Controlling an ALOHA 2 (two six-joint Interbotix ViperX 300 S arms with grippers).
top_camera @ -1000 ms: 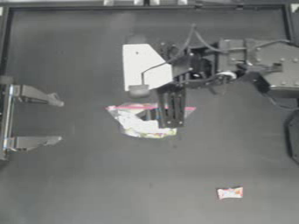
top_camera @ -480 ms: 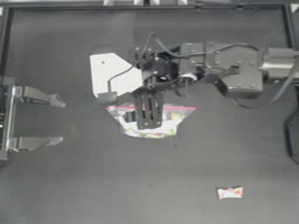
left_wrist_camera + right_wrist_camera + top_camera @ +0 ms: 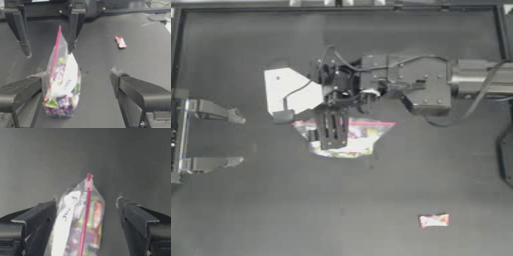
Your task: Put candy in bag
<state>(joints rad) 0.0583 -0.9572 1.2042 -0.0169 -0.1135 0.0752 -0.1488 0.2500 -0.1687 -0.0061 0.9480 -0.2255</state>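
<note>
Left gripper (image 3: pixel 236 140) parked at the table's (image 3: pixel 251 215) left edge, jaws wide. Bag (image 3: pixel 346 137) at table centre, unmoved. Right gripper (image 3: pixel 330 132), jaws wide, now lowered over the bag, shifted leftward since earlier. Candy (image 3: pixel 433 220) unmoved near the bottom-right corner.

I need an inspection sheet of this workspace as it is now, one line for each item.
Surface: dark table, bare around the items.
Job's things: bag lies at centre, pink seal strip toward the far edge; candy lies apart on the table, not yet in the bag.
Clutter: nothing seen.
Grippers: right claw hangs over the bag, jaws open, the bag between them; left claw parked at the left side, open.
Cables: black cables loop on the right arm's wrist.
Surroundings: raised frame along the far edge.
</note>
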